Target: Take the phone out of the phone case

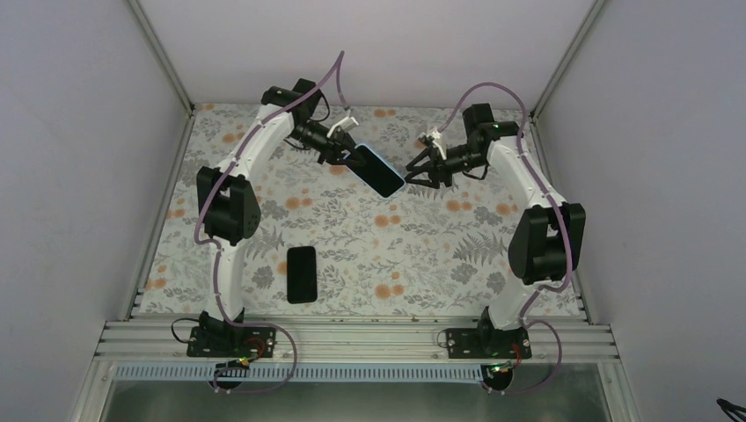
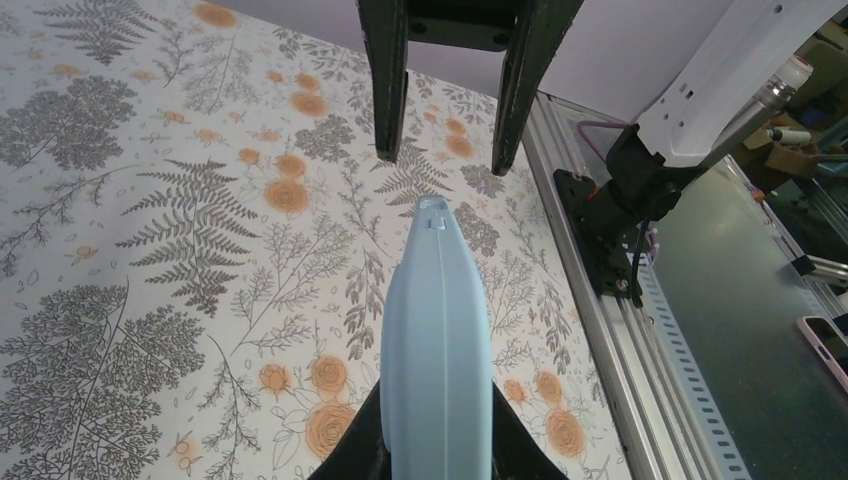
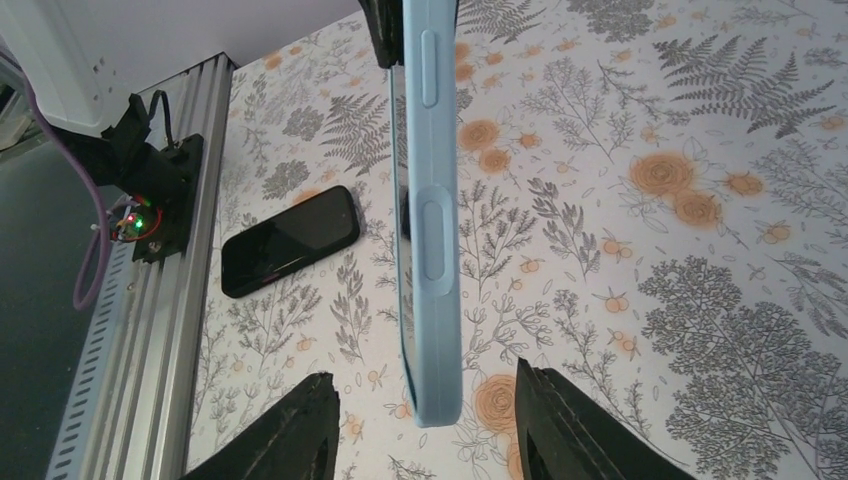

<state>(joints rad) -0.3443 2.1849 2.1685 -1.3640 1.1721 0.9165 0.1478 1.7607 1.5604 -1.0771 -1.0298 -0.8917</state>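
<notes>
The light blue phone case (image 1: 392, 167) hangs in the air over the back of the table, with the phone (image 1: 378, 173) inside it, dark screen up. My left gripper (image 1: 341, 156) is shut on one end of the case (image 2: 438, 340), its black fingers (image 2: 352, 455) pressed against both sides. My right gripper (image 1: 413, 172) is open at the opposite end. In the right wrist view the case (image 3: 432, 250) shows edge-on, its free end between my right fingers (image 3: 300, 430) with a gap on each side.
A second all-black phone (image 1: 301, 273) lies flat on the flowered tablecloth (image 1: 413, 255) near the left arm's base, also seen as the dark phone (image 3: 290, 240) in the right wrist view. An aluminium rail (image 1: 352, 338) runs along the near edge. White walls enclose three sides.
</notes>
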